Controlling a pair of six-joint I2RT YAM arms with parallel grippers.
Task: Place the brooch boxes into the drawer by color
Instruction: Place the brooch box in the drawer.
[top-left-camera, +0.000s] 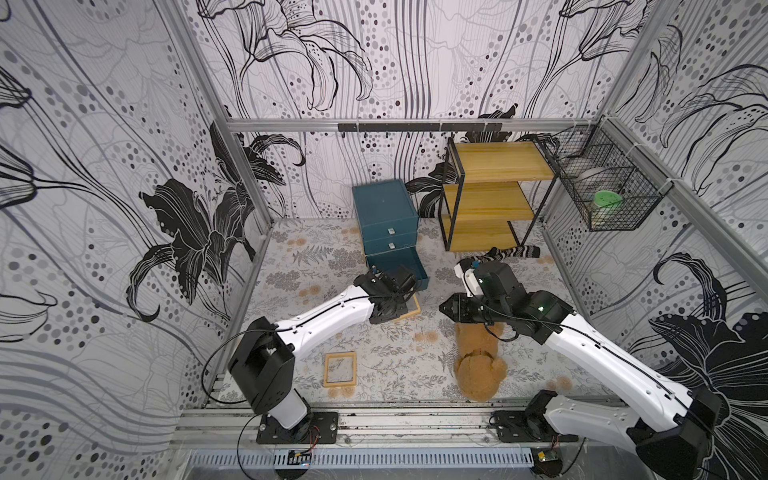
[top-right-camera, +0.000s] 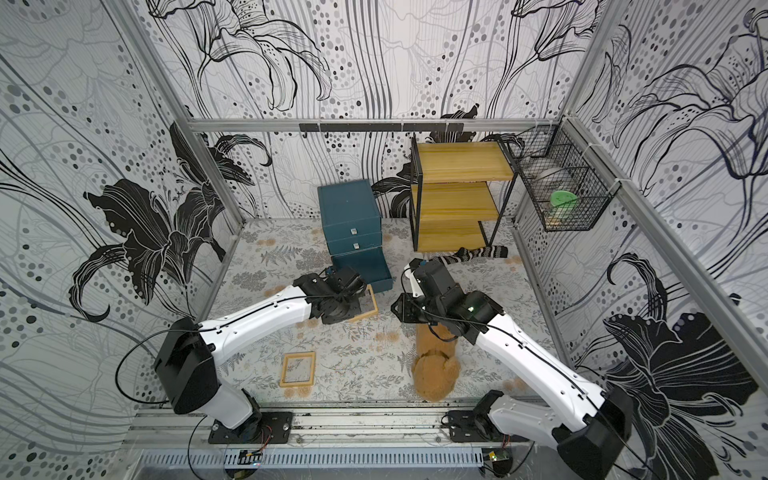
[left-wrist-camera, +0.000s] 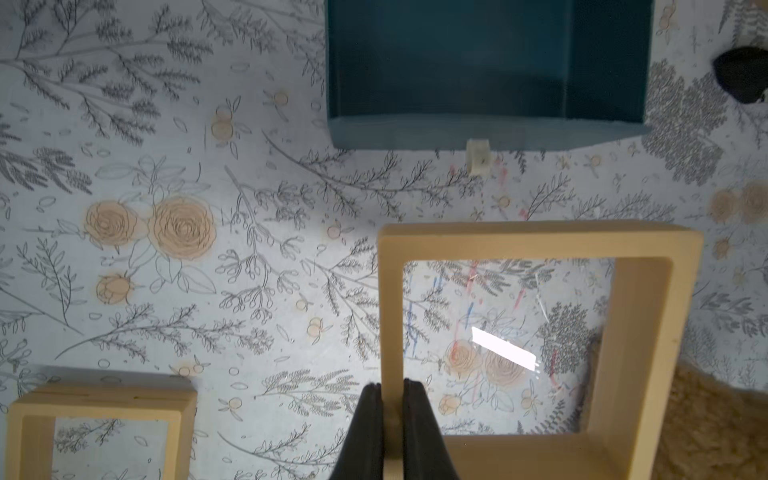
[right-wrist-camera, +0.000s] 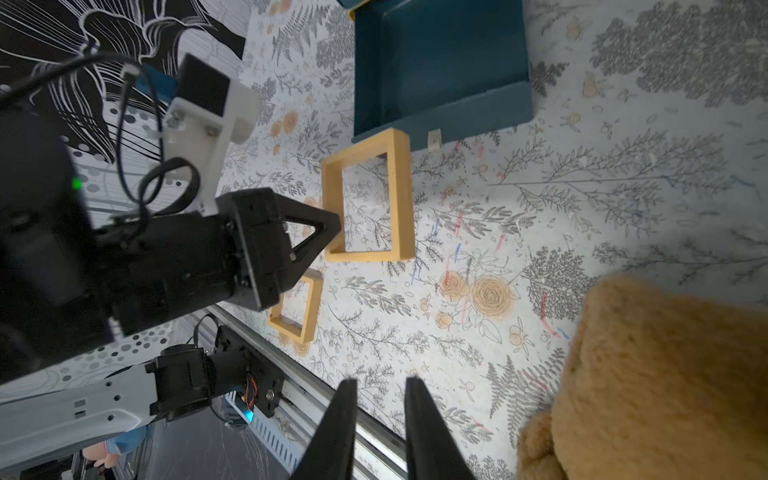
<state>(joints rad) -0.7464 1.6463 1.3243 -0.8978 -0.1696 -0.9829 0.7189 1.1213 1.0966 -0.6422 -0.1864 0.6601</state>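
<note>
A yellow-tan brooch box (left-wrist-camera: 540, 239), a flat square frame with a clear centre, is pinched by one side of its frame between the closed jaws of the left gripper (left-wrist-camera: 391, 386). It appears lifted off the floral mat (left-wrist-camera: 249, 249), just in front of the pulled-out bottom drawer (left-wrist-camera: 561, 133) of the teal chest (top-left-camera: 384, 203). That drawer looks empty inside. A second yellow-tan box (top-left-camera: 340, 370) lies flat on the mat nearer the front edge, well apart from the chest. The two upper drawers are closed, so their contents are hidden; no grey or pinkish boxes are in sight, which suggests those colours are already sorted. Both yellow-tan boxes seem left to go in. The right gripper (right-wrist-camera: 381, 380) hangs near a brown teddy bear (top-left-camera: 480, 370), jaws slightly parted and holding nothing.
</note>
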